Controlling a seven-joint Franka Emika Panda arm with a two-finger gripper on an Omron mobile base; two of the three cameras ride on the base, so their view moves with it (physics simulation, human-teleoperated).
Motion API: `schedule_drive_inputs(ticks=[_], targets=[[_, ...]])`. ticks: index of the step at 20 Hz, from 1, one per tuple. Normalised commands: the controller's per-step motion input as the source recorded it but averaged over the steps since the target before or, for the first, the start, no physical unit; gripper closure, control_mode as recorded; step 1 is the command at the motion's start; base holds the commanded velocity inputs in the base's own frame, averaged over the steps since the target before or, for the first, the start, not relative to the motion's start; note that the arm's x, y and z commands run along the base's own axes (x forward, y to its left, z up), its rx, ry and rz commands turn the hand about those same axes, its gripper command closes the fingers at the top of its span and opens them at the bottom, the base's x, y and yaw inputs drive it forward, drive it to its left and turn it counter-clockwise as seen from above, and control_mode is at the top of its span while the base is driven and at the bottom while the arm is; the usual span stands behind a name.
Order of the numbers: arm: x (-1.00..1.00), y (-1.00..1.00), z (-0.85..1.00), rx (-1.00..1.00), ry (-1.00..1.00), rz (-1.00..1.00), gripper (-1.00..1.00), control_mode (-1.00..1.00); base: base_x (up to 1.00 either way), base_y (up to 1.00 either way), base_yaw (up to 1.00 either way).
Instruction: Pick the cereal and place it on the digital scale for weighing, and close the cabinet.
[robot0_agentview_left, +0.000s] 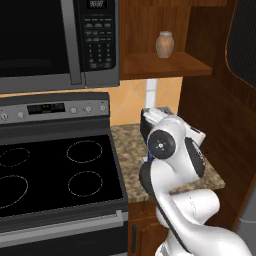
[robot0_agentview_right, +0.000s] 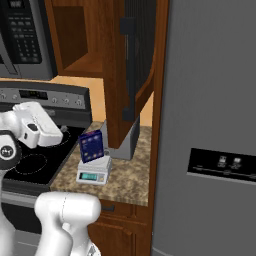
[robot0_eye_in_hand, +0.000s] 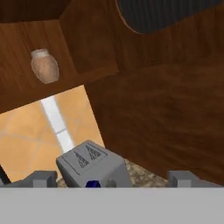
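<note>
On the open cabinet (robot0_agentview_left: 165, 64) shelf (alone): jar (robot0_agentview_left: 165, 44).

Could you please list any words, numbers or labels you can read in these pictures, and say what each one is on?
No text can be read.
Microwave keypad and display: too small, blurred.
Stove control panel display: blurred.
Digital scale teal display: no digits legible.
Cereal box front: pale specks, unreadable.
Refrigerator dispenser panel: icons too small.

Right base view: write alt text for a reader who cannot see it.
A dark blue cereal box stands on the digital scale on a speckled counter. Behind it the wooden cabinet's door hangs open, beside a grey fridge.
</note>
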Motion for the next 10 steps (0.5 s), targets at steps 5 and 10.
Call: schedule_drive_inputs(ticks=[5, 10], targets=[[-0.80, -0.37, 0.22, 0.18, 0.02, -0.07, -1.00, -1.00, 0.00, 0.00, 0.00], [-0.93, -0.49, -0.07, 0.32, -0.25, -0.11, -1.00, -1.00, 0.00, 0.00, 0.00]])
